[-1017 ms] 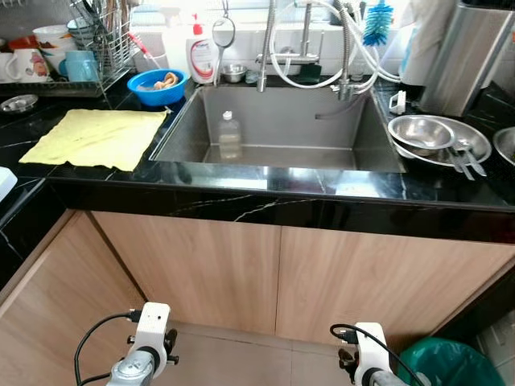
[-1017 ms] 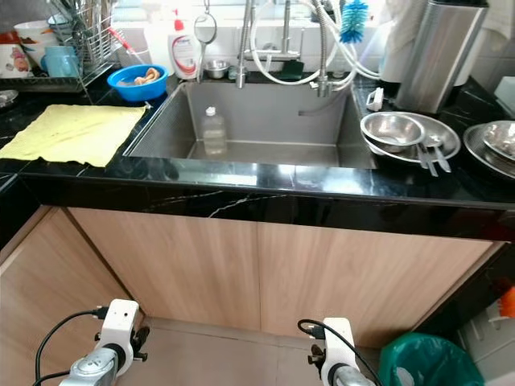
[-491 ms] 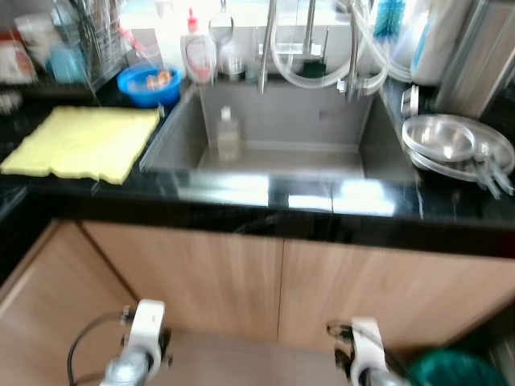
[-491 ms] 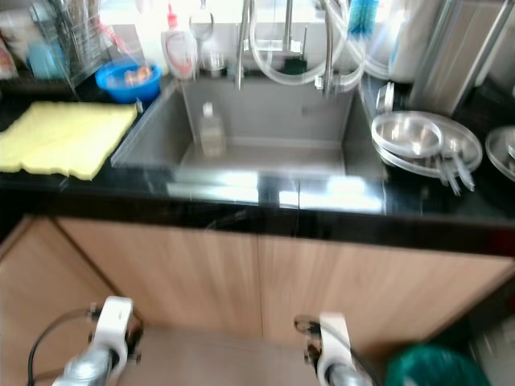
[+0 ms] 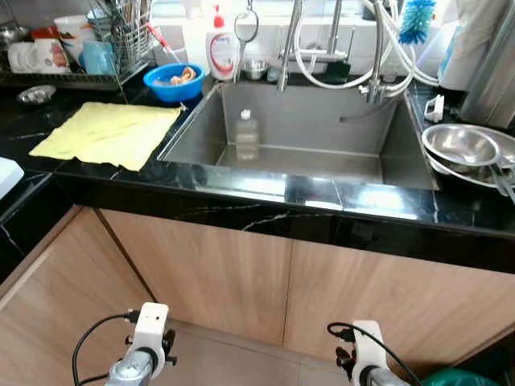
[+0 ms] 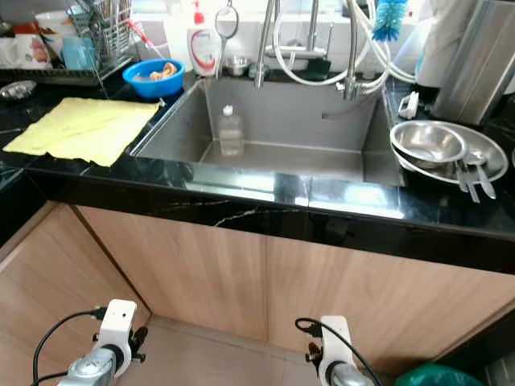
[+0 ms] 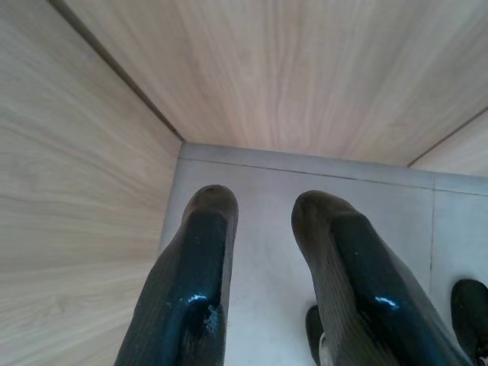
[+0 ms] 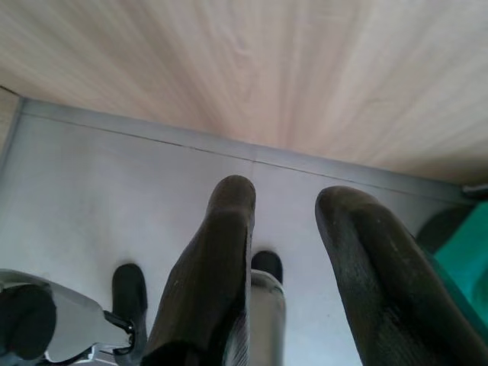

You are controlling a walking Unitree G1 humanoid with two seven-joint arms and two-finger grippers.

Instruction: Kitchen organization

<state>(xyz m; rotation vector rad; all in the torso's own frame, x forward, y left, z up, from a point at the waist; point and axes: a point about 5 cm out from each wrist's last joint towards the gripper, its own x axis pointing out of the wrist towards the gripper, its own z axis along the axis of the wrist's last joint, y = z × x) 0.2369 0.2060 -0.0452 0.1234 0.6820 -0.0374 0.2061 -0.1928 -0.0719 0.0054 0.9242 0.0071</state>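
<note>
Nearest, both arms hang idle before the wooden cupboard doors (image 5: pixel 282 281): the left claw (image 7: pixel 263 206) and the right claw (image 8: pixel 297 198) each point at the floor with fingers narrowly apart, holding nothing. Beyond, on the black countertop (image 5: pixel 338 197), a yellow cloth (image 5: pixel 109 133) lies at 10 o'clock, a clear bottle (image 5: pixel 247 137) stands in the sink (image 5: pixel 322 121) at 12, and steel bowls (image 5: pixel 463 145) sit at 2. Farthest, a blue bowl (image 5: pixel 171 80) and a soap bottle (image 5: pixel 220 52) stand at 11.

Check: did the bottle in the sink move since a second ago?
No. The bottle stands at the same spot against the sink's back wall, below the soap bottle. The whole picture shifted, so the camera moved.
</note>
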